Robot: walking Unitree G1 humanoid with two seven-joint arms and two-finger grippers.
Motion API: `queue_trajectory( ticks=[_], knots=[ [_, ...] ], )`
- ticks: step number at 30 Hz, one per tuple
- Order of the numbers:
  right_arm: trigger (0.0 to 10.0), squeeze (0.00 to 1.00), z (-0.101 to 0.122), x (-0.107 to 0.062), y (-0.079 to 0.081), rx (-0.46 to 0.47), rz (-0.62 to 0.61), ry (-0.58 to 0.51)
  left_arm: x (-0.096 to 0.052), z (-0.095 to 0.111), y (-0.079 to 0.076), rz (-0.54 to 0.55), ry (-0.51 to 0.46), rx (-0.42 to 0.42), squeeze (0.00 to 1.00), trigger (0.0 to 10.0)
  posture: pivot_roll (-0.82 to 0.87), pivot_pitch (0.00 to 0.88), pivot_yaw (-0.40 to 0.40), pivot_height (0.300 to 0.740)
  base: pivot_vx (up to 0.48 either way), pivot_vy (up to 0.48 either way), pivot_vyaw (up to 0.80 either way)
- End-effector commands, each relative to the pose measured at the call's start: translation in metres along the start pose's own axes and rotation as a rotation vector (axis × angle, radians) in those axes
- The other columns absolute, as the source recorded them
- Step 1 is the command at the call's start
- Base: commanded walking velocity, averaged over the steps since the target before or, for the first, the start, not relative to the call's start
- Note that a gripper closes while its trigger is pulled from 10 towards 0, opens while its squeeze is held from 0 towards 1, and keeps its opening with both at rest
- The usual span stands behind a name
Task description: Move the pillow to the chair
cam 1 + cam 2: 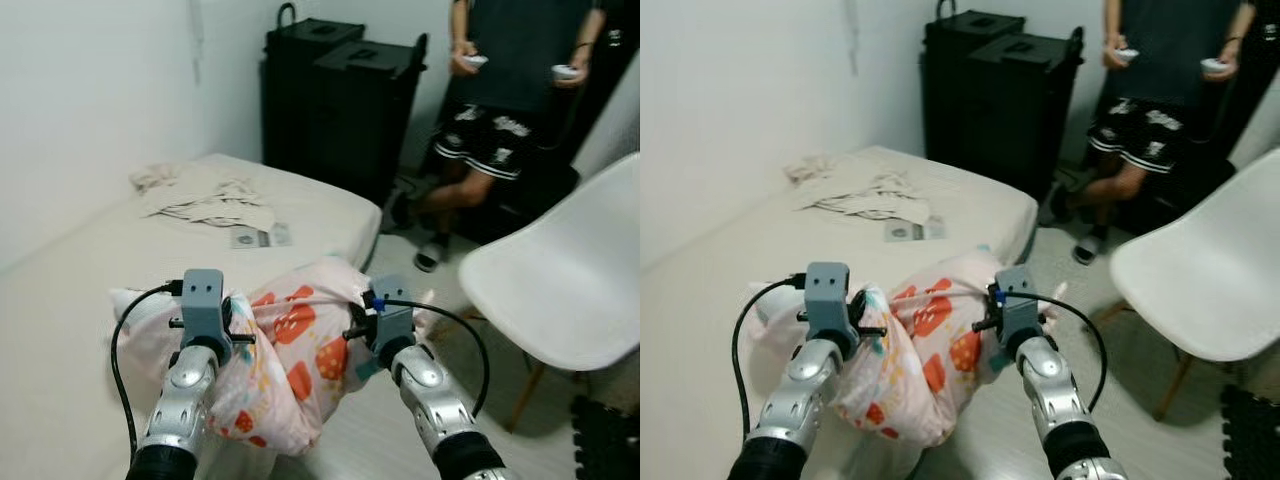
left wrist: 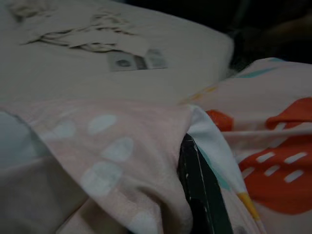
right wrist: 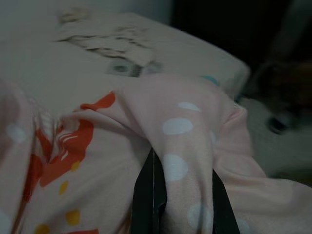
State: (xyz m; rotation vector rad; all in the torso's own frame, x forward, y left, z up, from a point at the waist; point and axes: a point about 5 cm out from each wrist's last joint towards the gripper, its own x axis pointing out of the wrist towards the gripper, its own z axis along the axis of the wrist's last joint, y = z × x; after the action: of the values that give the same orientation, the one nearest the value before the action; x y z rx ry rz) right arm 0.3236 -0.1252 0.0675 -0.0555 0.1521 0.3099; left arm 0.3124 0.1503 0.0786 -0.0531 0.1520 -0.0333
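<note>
A pink pillow (image 1: 290,360) printed with red strawberries hangs between my two arms, over the bed's near corner and the floor beside it. My left gripper (image 1: 228,328) is shut on the pillow's left end, one black finger (image 2: 201,192) buried under a fold of fabric. At the pillow's right end my right gripper (image 1: 352,322) is also shut, its fingers (image 3: 144,195) pinching a white-dotted pink fold. To the right of the pillow stands the white plastic chair (image 1: 560,280) on wooden legs, its seat bare.
The bed (image 1: 90,270) lies left, with a crumpled cloth (image 1: 205,195) and a printed sheet (image 1: 260,236) on it. Black cases (image 1: 335,100) stand at the back. A person (image 1: 505,90) holding controllers stands behind the chair. A dark mat (image 1: 605,440) lies at the lower right.
</note>
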Motion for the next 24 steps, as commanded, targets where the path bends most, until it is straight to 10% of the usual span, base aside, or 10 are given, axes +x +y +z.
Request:
queue_trajectory(
  ticks=[1,24],
  knots=[
    [10.0,0.00,0.0161,0.0046,0.0021,0.006,0.005,-0.066,0.0016,-0.0003,-0.0030,-0.021,0.003,0.004,0.00,10.0,0.09,0.027,-0.029,0.740,0.000,0.000,-0.80],
    [10.0,0.00,0.0098,0.0023,0.0010,0.024,-0.017,-0.036,0.0035,-0.0042,-0.0066,-0.012,0.029,0.011,0.00,10.0,0.08,0.033,-0.017,0.740,0.000,0.000,-0.80]
  ],
)
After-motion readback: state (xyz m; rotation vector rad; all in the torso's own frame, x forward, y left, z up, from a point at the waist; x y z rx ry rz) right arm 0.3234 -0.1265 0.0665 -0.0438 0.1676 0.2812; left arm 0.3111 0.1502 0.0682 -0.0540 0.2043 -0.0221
